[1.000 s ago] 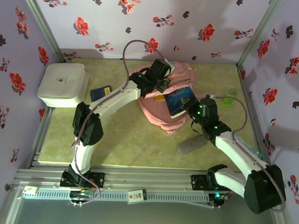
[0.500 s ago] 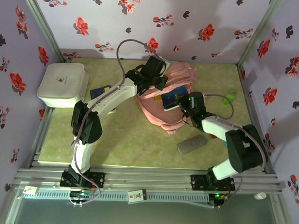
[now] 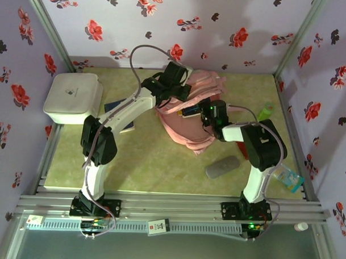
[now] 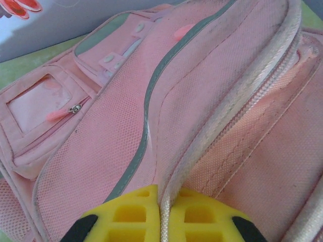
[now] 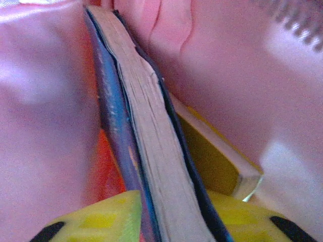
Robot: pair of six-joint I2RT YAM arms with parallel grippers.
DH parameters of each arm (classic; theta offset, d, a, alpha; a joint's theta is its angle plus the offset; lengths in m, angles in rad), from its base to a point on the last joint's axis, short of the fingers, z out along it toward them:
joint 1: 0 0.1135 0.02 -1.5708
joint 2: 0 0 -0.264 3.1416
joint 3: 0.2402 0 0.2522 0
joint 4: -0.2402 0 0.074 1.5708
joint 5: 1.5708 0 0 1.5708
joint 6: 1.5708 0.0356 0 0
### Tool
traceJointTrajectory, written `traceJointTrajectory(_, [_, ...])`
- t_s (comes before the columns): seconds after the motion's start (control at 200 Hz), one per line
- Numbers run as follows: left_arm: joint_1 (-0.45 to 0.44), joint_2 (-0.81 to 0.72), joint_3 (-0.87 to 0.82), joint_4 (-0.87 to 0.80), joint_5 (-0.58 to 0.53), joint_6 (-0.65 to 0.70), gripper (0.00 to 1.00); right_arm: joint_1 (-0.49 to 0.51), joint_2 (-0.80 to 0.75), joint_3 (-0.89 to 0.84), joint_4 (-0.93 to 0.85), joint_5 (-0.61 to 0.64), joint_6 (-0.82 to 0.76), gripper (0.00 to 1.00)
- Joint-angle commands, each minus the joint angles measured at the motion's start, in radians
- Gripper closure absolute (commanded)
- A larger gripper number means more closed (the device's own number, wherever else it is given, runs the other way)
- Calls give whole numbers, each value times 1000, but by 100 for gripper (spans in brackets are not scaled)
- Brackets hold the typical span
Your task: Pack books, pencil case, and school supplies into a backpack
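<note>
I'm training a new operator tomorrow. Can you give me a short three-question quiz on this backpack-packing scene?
1. True or false: the pencil case lies inside the backpack.
2. What is the left pincer clamped on? A) the backpack's zip edge B) the pencil case C) a book
3. What colour is the book that the right pincer straddles?
Key: 1 false, it lies on the table; 2 A; 3 blue.
</note>
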State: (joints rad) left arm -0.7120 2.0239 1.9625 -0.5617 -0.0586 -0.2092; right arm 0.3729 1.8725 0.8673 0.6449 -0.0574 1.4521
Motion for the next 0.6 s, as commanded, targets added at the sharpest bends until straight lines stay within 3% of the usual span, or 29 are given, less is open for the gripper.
traceJointTrajectory(0.0, [18,-66,59,49,20,-51,100,1,3,31,88,-45,5,61])
traceJointTrajectory(0.385, [33,-65,49,38,42,-59,100,-22,31,52,79,-164,-10,64])
traceJointTrajectory(0.595, [44,-68,35,28,45,-62,100,-57,-94,-2,-68,-188,-42,49])
